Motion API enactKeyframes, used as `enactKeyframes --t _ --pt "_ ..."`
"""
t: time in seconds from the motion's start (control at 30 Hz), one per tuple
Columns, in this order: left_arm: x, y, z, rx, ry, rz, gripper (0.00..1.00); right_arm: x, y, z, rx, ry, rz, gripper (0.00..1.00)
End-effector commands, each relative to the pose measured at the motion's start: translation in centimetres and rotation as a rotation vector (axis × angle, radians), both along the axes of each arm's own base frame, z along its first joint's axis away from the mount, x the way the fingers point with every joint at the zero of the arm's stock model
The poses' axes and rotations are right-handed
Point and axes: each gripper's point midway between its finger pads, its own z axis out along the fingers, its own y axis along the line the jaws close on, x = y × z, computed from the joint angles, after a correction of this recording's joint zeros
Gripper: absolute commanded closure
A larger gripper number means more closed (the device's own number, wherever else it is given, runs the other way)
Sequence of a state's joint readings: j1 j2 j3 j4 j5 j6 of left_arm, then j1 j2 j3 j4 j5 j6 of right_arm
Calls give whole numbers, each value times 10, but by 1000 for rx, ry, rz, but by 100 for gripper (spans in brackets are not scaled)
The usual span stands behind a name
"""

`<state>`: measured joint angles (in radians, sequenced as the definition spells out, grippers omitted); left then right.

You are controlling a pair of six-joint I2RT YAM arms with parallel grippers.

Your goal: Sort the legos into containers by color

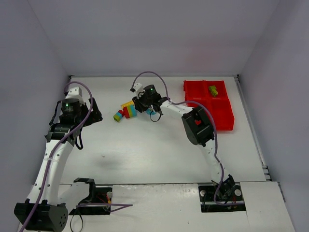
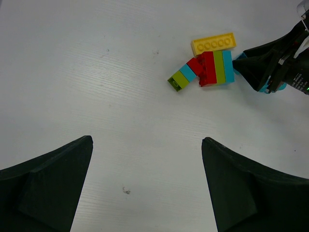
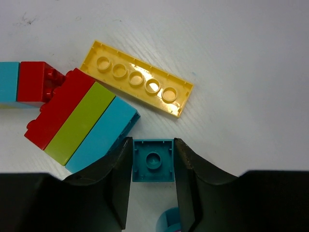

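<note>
The right hand grips a small teal brick, one finger against each side. It sits just beside the other legos clustered on the table. The left hand hangs wide open, holding nothing. One lime-green brick lies in a far bin of the red tray.

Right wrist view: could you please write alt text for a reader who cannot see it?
Two black fingers clasp a small teal brick, hollow side showing, over a white table. Beyond it lie a long yellow brick and a red-green-teal brick stack.
</note>
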<state>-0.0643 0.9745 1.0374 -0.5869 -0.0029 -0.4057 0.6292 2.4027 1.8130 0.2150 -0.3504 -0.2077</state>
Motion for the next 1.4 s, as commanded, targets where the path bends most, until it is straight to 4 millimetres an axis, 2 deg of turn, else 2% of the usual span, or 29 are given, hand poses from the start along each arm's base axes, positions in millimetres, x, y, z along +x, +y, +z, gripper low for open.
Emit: enactKeyframes --t 0.0,0.07,0.2,0.23,0.27,0.3,0.33,0.37,0.4,0.43,0.5,0.53,0.6,0.63,0.67,0.7,0.73,0.77,0.8,0.83,0.87,0.93,0.97,1.03,1.07,1.17,1.27,1.3,1.37 --pt "8 0 16 -17 -59 12 12 17 -10 35 17 -103 -83 90" --pt "8 0 16 -17 -61 12 12 17 -11 38 16 -110 -88 100" --pt "7 0 17 -18 -63 12 12 10 -19 39 16 -101 -105 100" --pt "8 0 16 -19 -63 12 12 11 -20 58 47 -125 -120 100" --pt "7 0 16 -19 -61 12 12 10 -24 66 60 -135 -133 100" --pt "7 0 17 -19 -63 12 12 5 -35 61 49 -127 -158 100" --pt "8 0 16 -19 -61 12 12 5 -39 96 103 -184 -175 100" --pt "8 0 16 -19 -61 12 12 5 -48 105 122 -190 -202 100" --pt "8 0 17 -19 -63 12 12 7 -62 116 135 -205 -234 100" --pt "8 0 17 -20 -64 13 12 0 -78 132 148 -225 -269 100" --pt "7 0 19 -19 -69 12 12 -3 -102 147 166 -236 -325 100" --pt "7 0 18 -20 -67 13 12 -7 -127 161 177 -258 -376 100" --pt "7 0 18 -20 -67 13 12 -13 -153 173 199 -265 -429 100" --pt "7 0 19 -19 -70 12 12 -14 -179 197 223 -301 -477 100" --pt "7 0 19 -21 -70 13 12 -19 -197 187 202 -289 -520 100" --pt "7 0 19 -21 -70 13 12 -24 -214 202 213 -318 -564 100" --pt "7 0 18 -21 -69 13 12 -24 -239 200 188 -317 -628 100" --pt "7 0 19 -19 -70 12 12 -27 -264 186 145 -308 -712 100" --pt "7 0 18 -19 -67 12 12 -32 -281 190 145 -307 -761 100" --pt "7 0 19 -19 -70 12 12 -32 -307 186 137 -297 -830 100" --pt "6 0 19 -19 -69 12 12 -38 -327 171 110 -277 -896 100" --pt "7 0 19 -21 -70 13 12 -46 -353 168 155 -250 -1009 100" --pt "7 0 19 -21 -70 13 12 -51 -378 156 146 -232 -1089 100" --pt "7 0 17 -20 -66 13 12 -57 -396 148 190 -196 -1180 100" --pt "8 0 17 -20 -64 13 12 -61 -412 139 186 -179 -1231 100" --pt "7 0 17 -19 -66 12 12 -65 -437 123 200 -133 -1328 100" --pt "7 0 17 -20 -64 13 12 -70 -443 103 194 -78 -1373 100" --pt "7 0 17 -20 -66 13 12 -73 -455 99 195 -69 -1402 100" --pt "8 0 18 -20 -67 13 12 -72 -455 91 187 -48 -1400 93"
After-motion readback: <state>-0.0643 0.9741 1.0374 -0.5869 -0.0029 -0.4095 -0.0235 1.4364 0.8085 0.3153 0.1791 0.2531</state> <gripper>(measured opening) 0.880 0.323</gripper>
